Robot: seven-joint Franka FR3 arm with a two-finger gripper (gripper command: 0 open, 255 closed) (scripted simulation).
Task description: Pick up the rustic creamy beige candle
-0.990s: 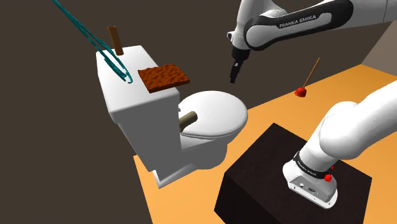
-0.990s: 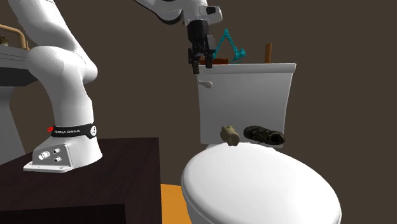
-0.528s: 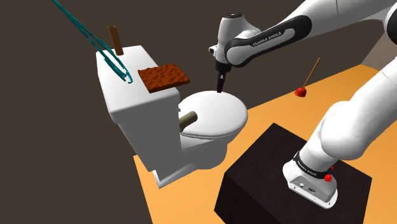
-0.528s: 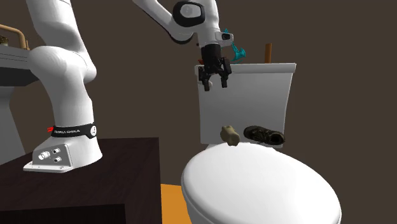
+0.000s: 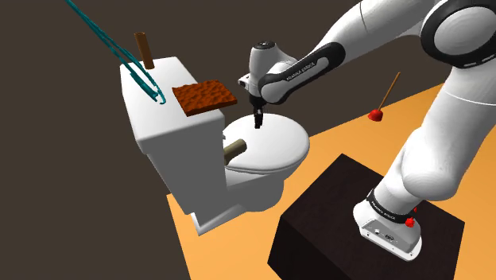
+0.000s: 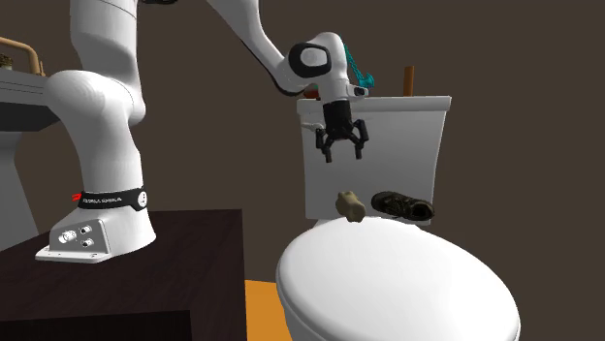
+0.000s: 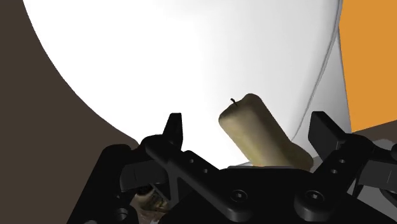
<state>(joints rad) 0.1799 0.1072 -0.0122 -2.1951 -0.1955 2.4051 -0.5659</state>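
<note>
The gripper (image 5: 257, 123) hangs over the toilet lid (image 5: 282, 143), with the candle (image 5: 234, 149) lying on the lid at its seven o'clock. At its ten o'clock a brown slab (image 5: 205, 96) rests on the tank (image 5: 147, 119).

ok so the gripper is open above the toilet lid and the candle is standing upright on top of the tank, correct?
Not quite. The gripper is open above the toilet lid, but the candle is not upright on the tank. It lies on its side on the lid, close to the front of the tank. The shoulder view shows this most clearly.
</note>
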